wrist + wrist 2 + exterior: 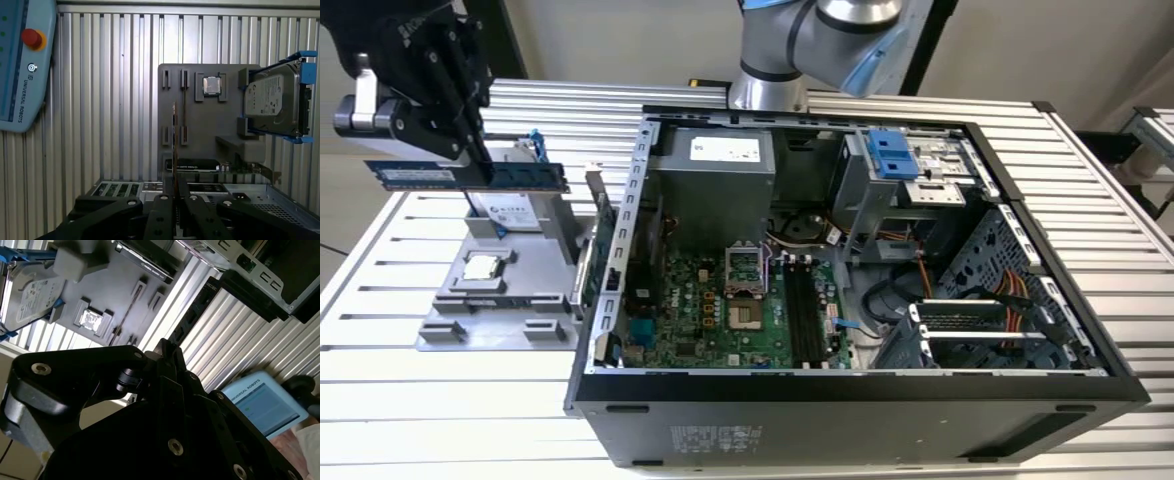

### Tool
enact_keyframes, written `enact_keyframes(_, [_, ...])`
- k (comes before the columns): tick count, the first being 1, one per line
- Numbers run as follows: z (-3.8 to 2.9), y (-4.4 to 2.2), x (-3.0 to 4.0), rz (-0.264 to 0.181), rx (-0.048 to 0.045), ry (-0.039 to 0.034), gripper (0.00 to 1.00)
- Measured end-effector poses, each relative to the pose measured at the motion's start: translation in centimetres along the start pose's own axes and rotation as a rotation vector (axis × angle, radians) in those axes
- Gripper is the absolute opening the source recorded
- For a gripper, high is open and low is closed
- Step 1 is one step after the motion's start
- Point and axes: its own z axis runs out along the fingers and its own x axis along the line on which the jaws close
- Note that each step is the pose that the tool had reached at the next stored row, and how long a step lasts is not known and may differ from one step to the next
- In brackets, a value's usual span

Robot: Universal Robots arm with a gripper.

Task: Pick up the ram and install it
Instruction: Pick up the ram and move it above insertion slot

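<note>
As the hand (467, 152) is closed on the ram (527, 177), high in the upper left of the exterior view above the grey holder (467, 300), the picking looks done. The ram is not yet in the black motherboard slots (803, 315). The hard drive (507, 210) and the power supply (724, 150) carry white labels.

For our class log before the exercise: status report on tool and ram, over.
Tool shut on the ram, held above the grey holder tray. Hard drive close beside it. Ram outside the open computer case.
</note>
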Motion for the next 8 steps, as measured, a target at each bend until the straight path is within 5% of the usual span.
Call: enact_keyframes(8, [-0.01, -0.82, 0.0, 0.0, 0.0, 0.0, 0.0])
